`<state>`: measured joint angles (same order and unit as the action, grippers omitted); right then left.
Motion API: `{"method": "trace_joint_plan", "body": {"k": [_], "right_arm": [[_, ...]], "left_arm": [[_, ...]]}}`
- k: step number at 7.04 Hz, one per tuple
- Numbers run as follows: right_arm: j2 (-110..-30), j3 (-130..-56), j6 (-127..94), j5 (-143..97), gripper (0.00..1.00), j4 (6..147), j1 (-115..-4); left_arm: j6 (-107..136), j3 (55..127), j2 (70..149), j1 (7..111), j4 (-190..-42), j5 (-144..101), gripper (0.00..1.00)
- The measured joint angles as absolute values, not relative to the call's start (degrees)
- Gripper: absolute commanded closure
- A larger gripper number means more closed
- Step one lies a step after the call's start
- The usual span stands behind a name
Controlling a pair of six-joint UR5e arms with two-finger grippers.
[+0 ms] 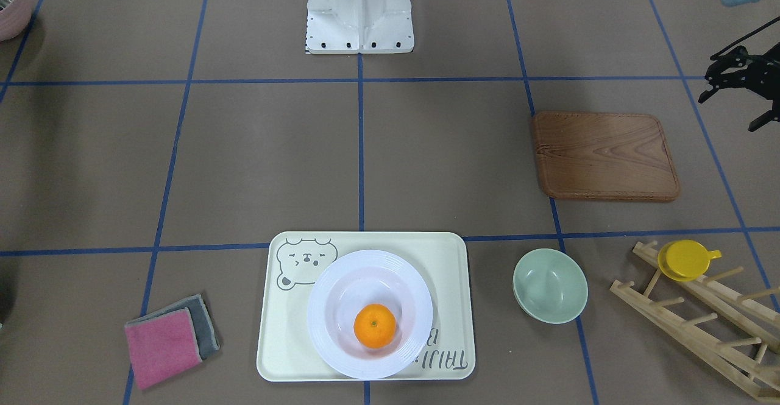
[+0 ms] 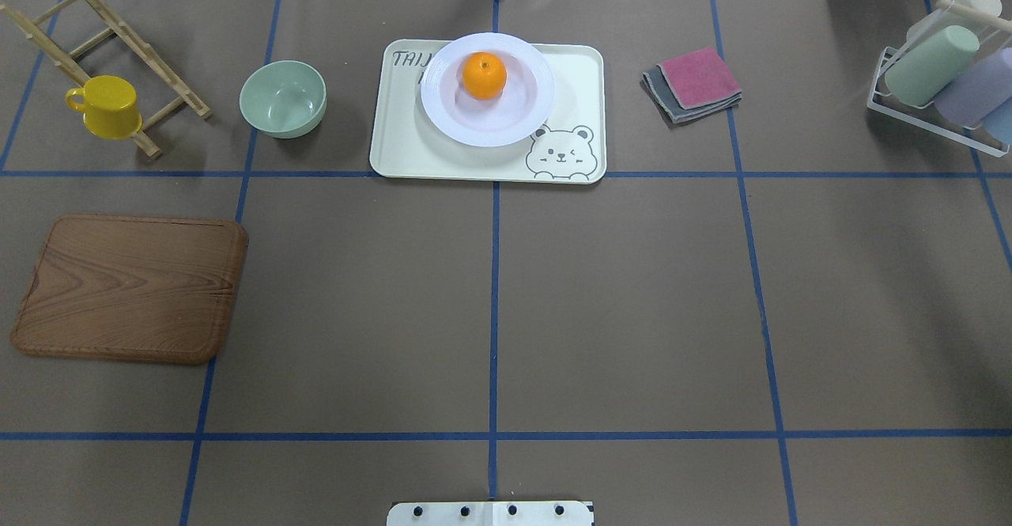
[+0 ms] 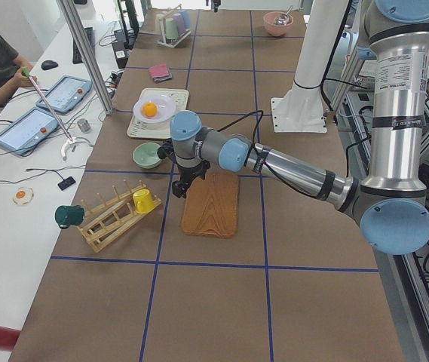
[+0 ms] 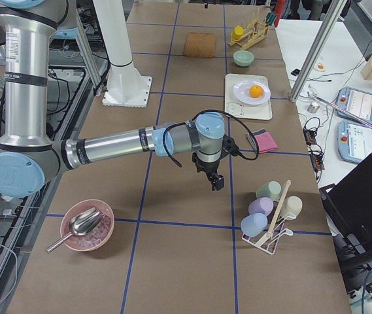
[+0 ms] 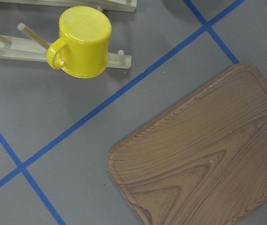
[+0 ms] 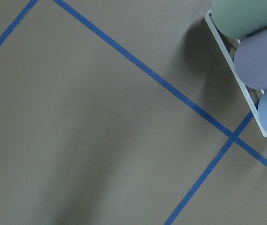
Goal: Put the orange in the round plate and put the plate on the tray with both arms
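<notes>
The orange (image 1: 375, 326) lies in the white round plate (image 1: 329, 283), and the plate rests on the cream bear tray (image 1: 286, 338). From overhead, the orange (image 2: 484, 75) sits in the plate (image 2: 443, 115) on the tray (image 2: 403, 146) at the table's far middle. My left gripper (image 1: 729, 112) hangs open and empty above the table, beside the wooden board, far from the tray. My right gripper (image 4: 216, 183) shows only in the exterior right view, hovering over bare table near the cup rack, open and empty.
A wooden board (image 2: 130, 289), a pale-green bowl (image 2: 283, 99) and a yellow cup (image 2: 107, 107) on a wooden rack lie on my left. Folded cloths (image 2: 694, 83) and a rack of pastel cups (image 2: 949, 83) are on my right. A pink bowl with a scoop (image 4: 86, 226) sits nearby.
</notes>
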<state>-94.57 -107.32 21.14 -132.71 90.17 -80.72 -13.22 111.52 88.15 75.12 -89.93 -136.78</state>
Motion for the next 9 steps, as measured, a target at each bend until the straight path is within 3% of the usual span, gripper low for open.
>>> {"method": "trace_joint_plan", "body": {"k": [3,9], "right_arm": [[-93.43,-105.48,10.08,-133.08,0.00,90.12,-80.66],[-93.91,-105.32,15.79,-134.39,0.00,90.09,-80.75]], "left_arm": [[-13.33,111.63,88.02,75.06,-89.93,-134.94,0.01],[-13.27,111.19,88.32,74.86,-91.00,-135.27,0.01]]}}
